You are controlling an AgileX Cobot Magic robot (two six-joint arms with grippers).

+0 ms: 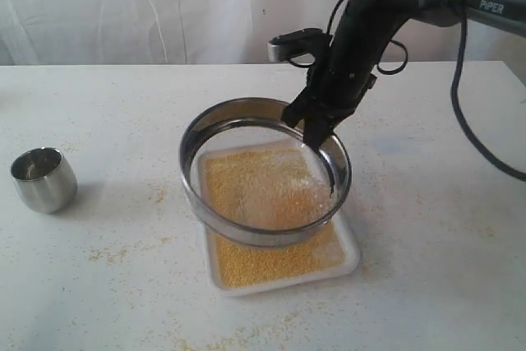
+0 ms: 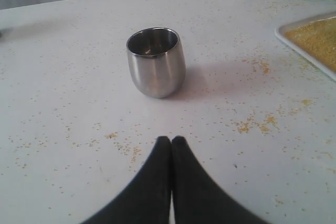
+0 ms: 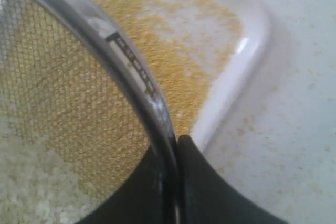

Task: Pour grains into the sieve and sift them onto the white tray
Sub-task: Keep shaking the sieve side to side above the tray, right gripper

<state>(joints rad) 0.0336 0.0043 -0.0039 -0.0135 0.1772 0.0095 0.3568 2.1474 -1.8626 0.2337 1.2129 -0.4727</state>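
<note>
My right gripper (image 1: 315,133) is shut on the far right rim of the sieve (image 1: 238,232) and holds it lifted above the white tray (image 1: 353,256). One finger (image 3: 210,187) sits outside the steel rim (image 3: 131,66), the other inside. Whitish grains (image 1: 283,178) lie on the mesh; yellow-tan grains (image 1: 271,262) cover the tray below. In the right wrist view the tray's rounded corner (image 3: 247,56) shows beyond the sieve. My left gripper (image 2: 171,139) is shut and empty over the table, apart from the steel cup (image 2: 156,61); it does not show in the exterior view.
The small steel cup (image 1: 43,178) stands upright on the white table at the left. Stray yellow specks (image 1: 123,251) are scattered on the table around the tray. A black cable (image 1: 468,121) hangs behind the right arm.
</note>
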